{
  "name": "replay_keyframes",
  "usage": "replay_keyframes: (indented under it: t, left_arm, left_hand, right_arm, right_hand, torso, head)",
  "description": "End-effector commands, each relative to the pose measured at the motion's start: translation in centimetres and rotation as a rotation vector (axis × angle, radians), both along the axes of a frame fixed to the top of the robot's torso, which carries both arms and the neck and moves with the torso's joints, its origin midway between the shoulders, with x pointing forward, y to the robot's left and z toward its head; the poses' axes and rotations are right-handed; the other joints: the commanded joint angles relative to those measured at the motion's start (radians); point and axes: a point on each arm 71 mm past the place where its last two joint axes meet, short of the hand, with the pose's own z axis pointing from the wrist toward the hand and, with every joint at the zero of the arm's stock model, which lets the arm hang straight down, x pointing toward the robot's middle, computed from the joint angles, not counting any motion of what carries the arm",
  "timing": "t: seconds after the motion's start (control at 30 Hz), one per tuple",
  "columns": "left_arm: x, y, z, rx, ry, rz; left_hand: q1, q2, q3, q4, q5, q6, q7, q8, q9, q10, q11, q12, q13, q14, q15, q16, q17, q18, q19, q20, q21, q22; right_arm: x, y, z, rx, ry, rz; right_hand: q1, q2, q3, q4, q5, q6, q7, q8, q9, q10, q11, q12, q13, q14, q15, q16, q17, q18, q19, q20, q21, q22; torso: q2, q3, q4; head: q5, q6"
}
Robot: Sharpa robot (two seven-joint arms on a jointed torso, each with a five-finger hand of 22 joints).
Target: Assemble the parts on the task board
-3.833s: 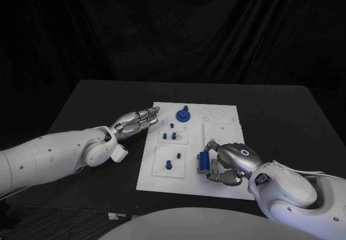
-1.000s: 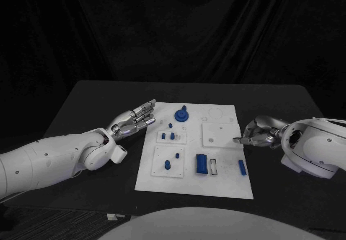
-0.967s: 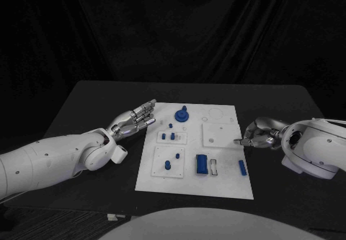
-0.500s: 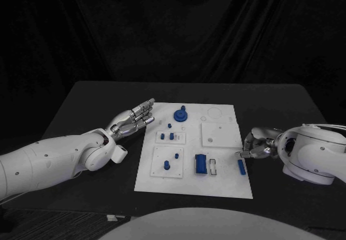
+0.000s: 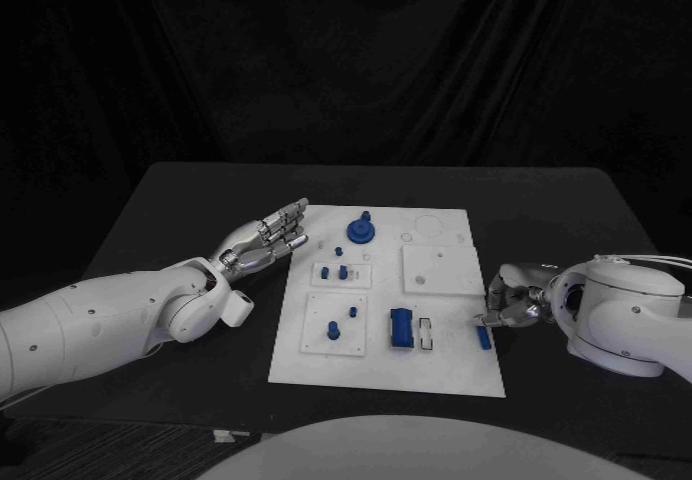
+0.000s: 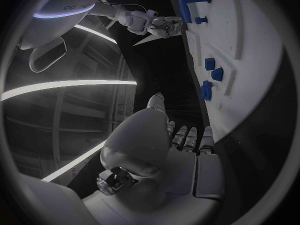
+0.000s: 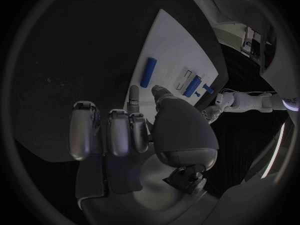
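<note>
The white task board [image 5: 447,375] lies in the middle of the black table. Standing in it are a blue round part [image 5: 361,232], small blue pegs [image 5: 335,272] and a blue block [image 5: 402,328] beside a pale slot. A blue bar [image 5: 483,337] lies flat near the board's right edge, and is also seen as the blue bar [image 7: 149,72]. My right hand [image 5: 513,301] hovers well above the bar's far end, its fingertips clear of the bar and nothing held. My left hand [image 5: 268,237] lies open at the board's left edge, fingers stretched out flat.
The right forearm [image 5: 627,315] lies over the table to the right of the board. The left arm [image 5: 116,315] covers the table's left side. The board [image 6: 250,60] with its blue parts [image 6: 209,77] and my right hand [image 6: 159,25] appear in the left wrist view.
My right hand left the blue block, swung out past the board's right edge, then came towards me to the blue bar. The left hand has stayed still.
</note>
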Motion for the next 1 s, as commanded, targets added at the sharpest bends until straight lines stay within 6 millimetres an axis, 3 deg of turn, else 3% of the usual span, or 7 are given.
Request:
replay_keyframes:
  t: [0.03, 0.37, 0.6, 0.7, 0.73, 0.9, 1.0]
  left_arm:
    - [-0.1, -0.3, 0.3, -0.04, -0.034, -0.022]
    - [-0.2, -0.4, 0.1, -0.039, -0.017, -0.031]
    - [-0.1, -0.3, 0.0, -0.035, -0.008, -0.032]
    - [-0.1, -0.3, 0.0, -0.034, -0.004, -0.032]
    - [-0.1, -0.3, 0.0, -0.033, -0.003, -0.033]
    - [-0.1, -0.3, -0.1, -0.03, 0.003, -0.033]
    - [-0.1, -0.3, -0.1, -0.027, 0.007, -0.032]
  left_hand:
    - [0.014, 0.001, 0.006, 0.0, 0.009, 0.0, 0.011, 0.0, 0.001, 0.001, 0.01, 0.003, 0.001, 0.0, 0.01, -0.004, -0.002, 0.0, -0.001, 0.009, -0.003, -0.001]
    - [0.032, 0.005, 0.016, -0.003, 0.035, 0.006, 0.031, 0.001, 0.002, 0.002, 0.023, 0.005, 0.002, 0.0, 0.024, -0.004, -0.002, 0.002, -0.001, 0.026, -0.003, 0.0]
    - [0.04, 0.011, 0.023, -0.004, 0.046, 0.007, 0.038, 0.001, 0.002, 0.003, 0.028, 0.005, 0.002, 0.0, 0.028, -0.004, -0.002, 0.004, 0.0, 0.031, -0.002, 0.0]
    - [0.043, 0.013, 0.026, -0.004, 0.051, 0.008, 0.042, 0.001, 0.002, 0.003, 0.032, 0.006, 0.002, 0.0, 0.03, -0.004, -0.002, 0.005, 0.0, 0.034, -0.002, 0.0]
    - [0.045, 0.014, 0.028, -0.005, 0.053, 0.008, 0.045, 0.001, 0.002, 0.004, 0.035, 0.007, 0.002, 0.0, 0.031, -0.004, -0.002, 0.005, 0.0, 0.036, -0.002, 0.001]
    - [0.051, 0.018, 0.034, -0.005, 0.058, 0.009, 0.05, 0.001, 0.003, 0.006, 0.042, 0.009, 0.003, 0.0, 0.035, -0.004, -0.002, 0.006, 0.001, 0.04, -0.001, 0.001]
    - [0.055, 0.022, 0.039, -0.006, 0.061, 0.009, 0.054, 0.001, 0.003, 0.008, 0.048, 0.012, 0.004, 0.0, 0.037, -0.004, -0.002, 0.006, 0.001, 0.042, -0.001, 0.001]
  right_arm:
    - [-0.2, -0.1, -0.4, -0.044, 0.01, 0.01]
    - [-0.8, 0.2, -1.7, -0.029, 0.037, 0.012]
    - [-1.1, 0.7, -2.4, 0.004, 0.046, 0.016]
    - [-1.2, 0.9, -2.6, 0.022, 0.05, 0.017]
    - [-1.2, 1.0, -2.6, 0.027, 0.051, 0.017]
    - [-1.2, 1.1, -2.7, 0.053, 0.043, 0.017]
    - [-1.3, 1.2, -2.7, 0.076, 0.035, 0.01]
  right_hand:
    - [0.011, 0.0, 0.0, -0.004, 0.009, 0.007, -0.002, -0.008, 0.003, 0.102, -0.007, 0.002, 0.263, 0.076, -0.008, 0.0, 0.097, -0.016, 0.042, -0.008, 0.002, 0.204]
    - [0.018, 0.002, 0.006, -0.007, 0.03, 0.008, -0.002, -0.021, 0.015, 0.102, -0.006, 0.002, 0.263, 0.074, -0.008, -0.004, 0.087, -0.015, 0.038, -0.007, -0.004, 0.201]
    - [0.053, 0.014, 0.038, -0.027, 0.121, 0.008, -0.001, -0.056, 0.041, 0.102, -0.006, 0.002, 0.263, 0.073, -0.009, -0.006, 0.081, -0.014, 0.035, -0.008, -0.003, 0.201]
    - [0.074, 0.019, 0.063, -0.04, 0.195, 0.008, -0.002, -0.071, 0.053, 0.102, -0.006, 0.002, 0.263, 0.073, -0.009, -0.006, 0.081, -0.014, 0.034, -0.008, -0.002, 0.2]
    - [0.084, 0.019, 0.083, -0.047, 0.273, 0.006, -0.001, -0.081, 0.06, 0.102, -0.005, 0.002, 0.263, 0.073, -0.01, -0.006, 0.079, -0.014, 0.033, -0.009, -0.001, 0.201]
    - [0.097, 0.016, 0.155, -0.07, 0.447, 0.013, 0.006, -0.112, 0.082, 0.102, -0.001, 0.002, 0.263, 0.072, -0.006, -0.007, 0.074, -0.014, 0.031, -0.006, 0.0, 0.2]
    - [0.101, 0.011, 0.213, -0.093, 0.493, 0.018, 0.008, -0.124, 0.1, 0.102, 0.001, 0.002, 0.263, 0.071, -0.005, -0.006, 0.073, -0.014, 0.031, -0.005, 0.002, 0.2]
  torso:
    - [-0.001, -0.0004, 0.0004]
    - [-0.001, -0.0003, -0.0002]
    - [0.0, -0.0002, -0.0003]
    - [-0.001, -0.0001, 0.0]
    - [-0.001, -0.0001, -0.0004]
    - [0.0, -0.0001, -0.0001]
    - [0.0, -0.0002, -0.0001]
  head:
    - [0.0, 0.0]
    - [0.001, 0.0]
    - [0.002, 0.0]
    - [0.004, 0.0]
    - [0.004, 0.0]
    - [0.004, 0.0]
    - [0.005, 0.0]
